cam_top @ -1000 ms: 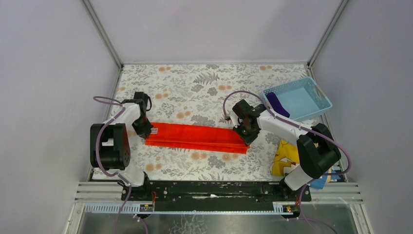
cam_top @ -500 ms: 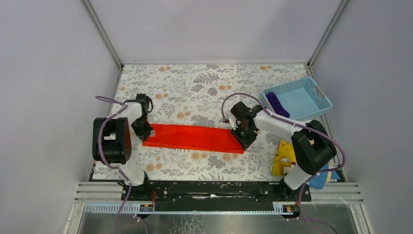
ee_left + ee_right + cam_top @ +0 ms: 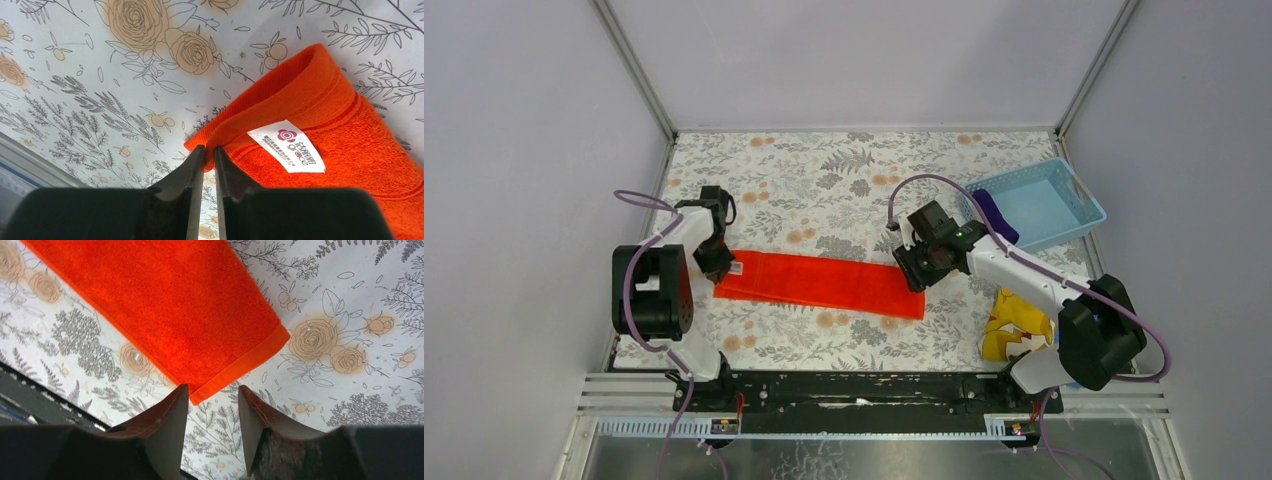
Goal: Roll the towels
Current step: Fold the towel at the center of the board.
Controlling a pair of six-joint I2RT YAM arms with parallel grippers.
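Note:
The orange-red towel [image 3: 824, 283] lies on the flowered table as a long folded strip, running left to right. My left gripper [image 3: 721, 272] sits at its left end. In the left wrist view the left gripper [image 3: 209, 148] is shut on a corner fold of the orange-red towel [image 3: 340, 150], next to its white label [image 3: 291, 146]. My right gripper [image 3: 911, 272] hovers over the right end. Seen from the right wrist, the right gripper [image 3: 212, 387] is open and empty, and the corner of the orange-red towel [image 3: 165, 305] lies flat just beyond its fingertips. The purple towel [image 3: 992, 213] is in the basket.
A light blue basket [image 3: 1064, 205] stands at the back right. A yellow-and-blue printed cloth [image 3: 1014, 325] lies crumpled at the front right beside the right arm's base. Walls enclose the table on three sides.
My right gripper has opened and let go of the towel's right end, which now lies flat. The right arm has shifted slightly back. The left gripper stays at the left end.

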